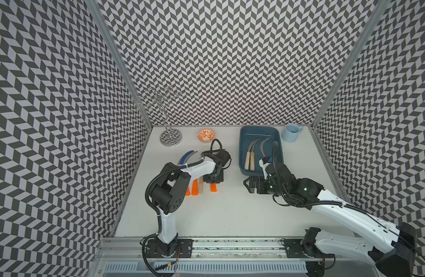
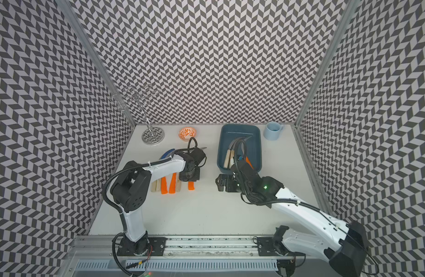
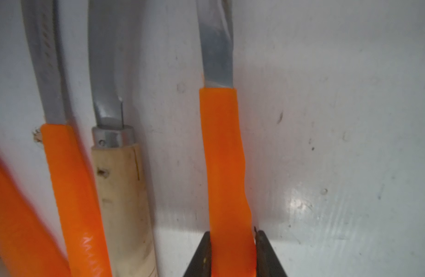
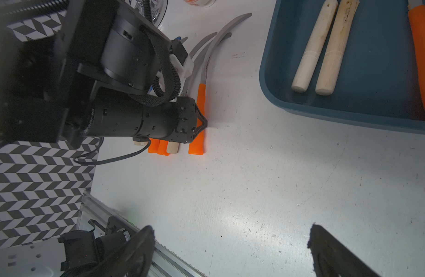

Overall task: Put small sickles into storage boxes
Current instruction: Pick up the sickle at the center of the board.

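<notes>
Your left gripper (image 3: 233,239) is pinching the orange handle of 1 small sickle (image 1: 213,188), left of centre in both top views. More sickles (image 1: 194,189) lie just beside it, further left. Your right gripper (image 4: 230,236) is spread wide and holds nothing. It sits just below the storage box (image 4: 379,72), right of centre, which contains 3 stored sickles (image 1: 247,159).
</notes>
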